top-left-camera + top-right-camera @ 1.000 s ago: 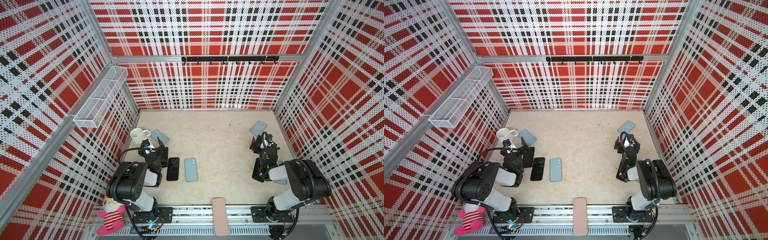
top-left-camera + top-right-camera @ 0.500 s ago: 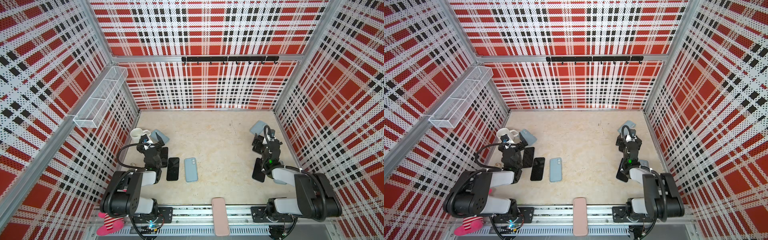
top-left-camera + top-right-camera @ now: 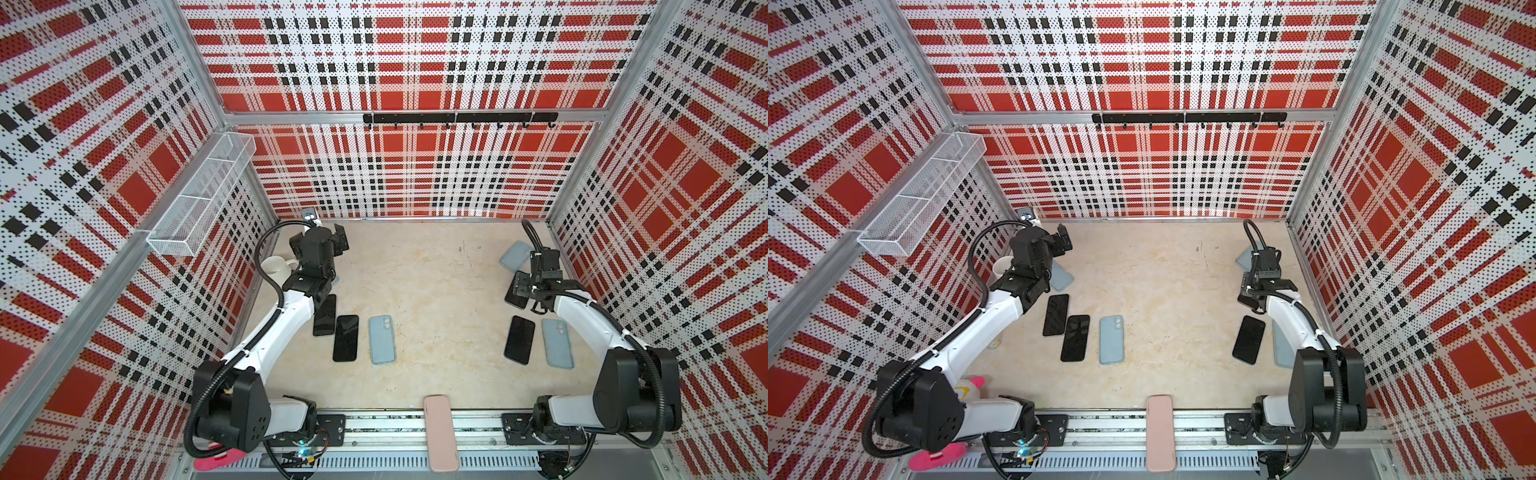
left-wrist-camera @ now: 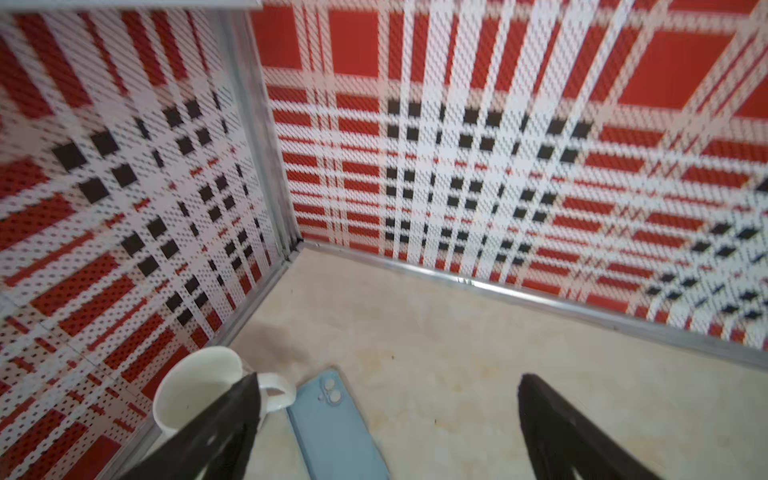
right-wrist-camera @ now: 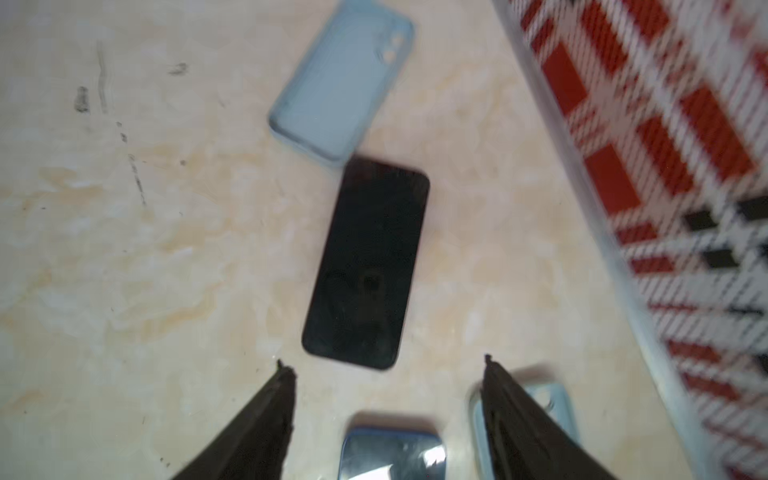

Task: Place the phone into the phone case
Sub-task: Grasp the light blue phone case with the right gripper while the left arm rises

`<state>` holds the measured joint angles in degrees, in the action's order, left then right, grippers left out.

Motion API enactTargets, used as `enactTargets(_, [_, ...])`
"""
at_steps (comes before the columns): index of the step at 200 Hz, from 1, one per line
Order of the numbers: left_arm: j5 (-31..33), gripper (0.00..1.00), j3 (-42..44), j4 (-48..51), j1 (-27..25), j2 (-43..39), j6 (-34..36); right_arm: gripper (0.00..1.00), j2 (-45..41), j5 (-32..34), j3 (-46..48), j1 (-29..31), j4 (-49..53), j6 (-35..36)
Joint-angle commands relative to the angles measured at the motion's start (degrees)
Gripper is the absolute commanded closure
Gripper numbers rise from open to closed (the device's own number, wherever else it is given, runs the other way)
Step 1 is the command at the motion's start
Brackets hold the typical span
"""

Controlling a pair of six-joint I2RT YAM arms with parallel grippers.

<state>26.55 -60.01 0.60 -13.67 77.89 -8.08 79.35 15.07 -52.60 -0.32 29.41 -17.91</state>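
Phone [image 5: 365, 266], black, flat on the surface [image 5: 166, 249] just beside pale blue case [image 5: 340, 83]; likely stiff, slippery, best pinched across long edges. Right claw [image 5: 385, 361] gapes empty; left claw [image 4: 389, 375] likewise.

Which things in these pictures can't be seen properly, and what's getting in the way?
Plush toy: both top views, mostly hidden behind the left arm.
Leftmost case: left wrist view, cut off by the picture's edge.
Rightmost case: in a top view, half covered by the right arm.
Shiny phone: right wrist view, blurred and cut off by the edge.
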Motion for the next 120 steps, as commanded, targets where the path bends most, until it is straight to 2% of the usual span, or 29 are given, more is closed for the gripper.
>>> enactTargets(1, [-7.0, 0.02, -1.5, 13.2, -2.0, 3.7, 1.3, 0.34, -0.4, -2.5, 0.4, -2.5, 8.9, -2.1])
enactTargets(22, [-7.8, 0.02, -0.5, 12.4, -2.6, 6.3, 2.1, 0.37, 1.9, -5.0, 0.7, -6.7, 10.4, -1.5])
enactTargets(36, [-10.0, 0.02, -0.1, 11.9, -2.5, 7.6, 2.8, 0.41, 3.8, -5.0, 0.3, -8.1, 11.8, -1.3])
enactTargets(56, [-9.6, 0.02, 0.3, 12.6, -2.3, 8.3, 3.8, 0.46, 5.4, -6.0, 0.3, -9.4, 12.5, -0.8])
enactTargets(77, [-9.6, 0.02, 1.3, 12.6, -1.9, 8.1, 5.1, 0.6, 6.7, -8.4, 0.3, -12.4, 12.7, -0.1])
enactTargets(92, [-9.9, 0.02, 1.2, 12.6, -1.6, 8.1, 5.0, 0.62, 7.6, -7.9, -0.4, -12.9, 13.7, -0.1])
enactTargets(120, [-11.8, 0.02, 1.1, 12.6, -1.0, 8.0, 4.8, 0.71, 9.9, -9.4, -0.9, -13.7, 14.4, -0.2])
